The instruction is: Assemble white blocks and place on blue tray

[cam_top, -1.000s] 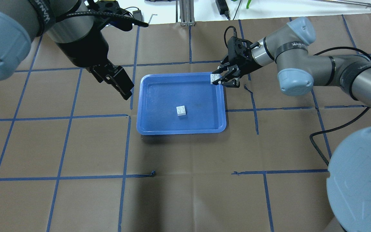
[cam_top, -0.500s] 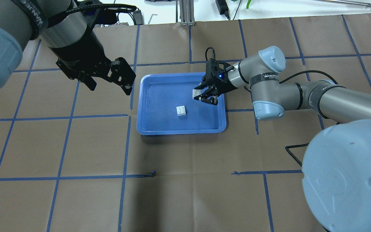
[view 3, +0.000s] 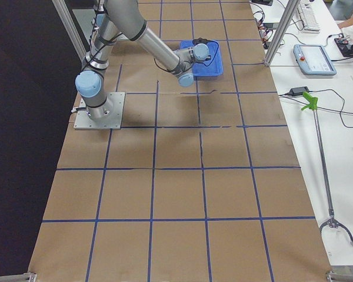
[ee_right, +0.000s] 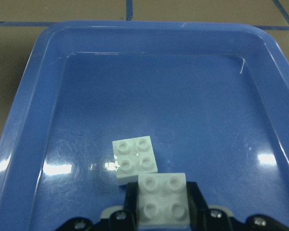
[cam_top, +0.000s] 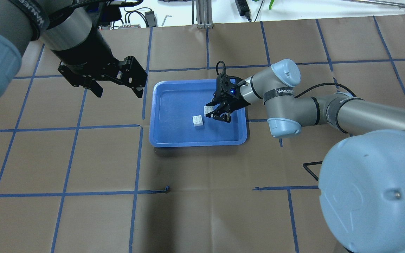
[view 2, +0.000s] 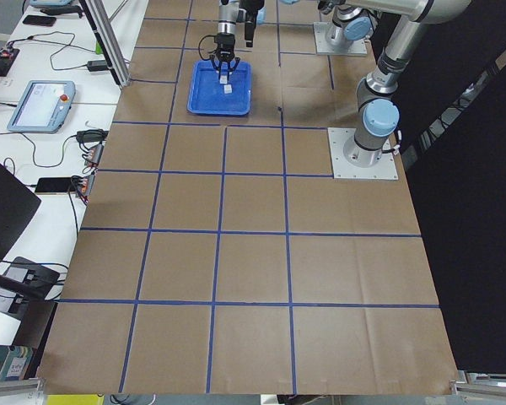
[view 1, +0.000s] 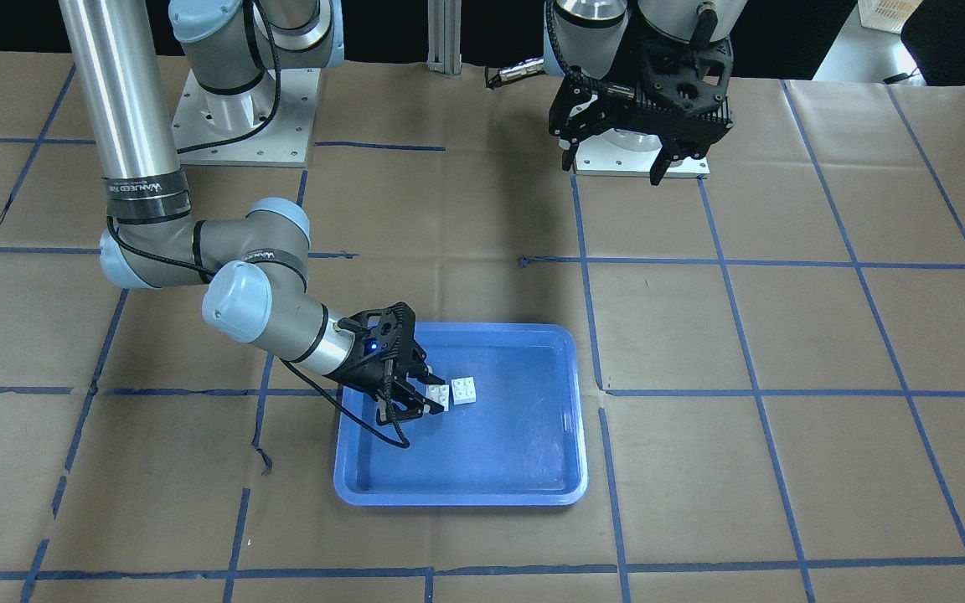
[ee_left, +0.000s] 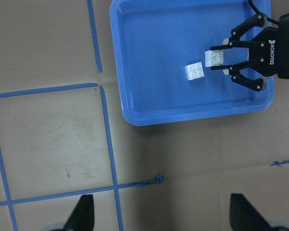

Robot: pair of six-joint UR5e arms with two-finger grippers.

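The blue tray (cam_top: 181, 102) lies at the table's middle. One white block (cam_top: 198, 120) lies studs-up on the tray floor near its centre. My right gripper (cam_top: 214, 113) is shut on the second white block (cam_top: 208, 110) and holds it studs-up, just beside the lying one and slightly above the floor. The right wrist view shows the held block (ee_right: 163, 199) right in front of the lying block (ee_right: 135, 160). My left gripper (cam_top: 118, 90) is open and empty, high above the table to the left of the tray.
Brown paper with a blue tape grid covers the table (cam_top: 202, 196). The tray's raised rim (cam_top: 245, 116) lies under my right wrist. Cables and small items lie beyond the table's far edge (cam_top: 244, 10).
My right gripper carried its white block from the tray's far right corner inward and down, next to the lying block. My left gripper turned and drew back a little to the left.
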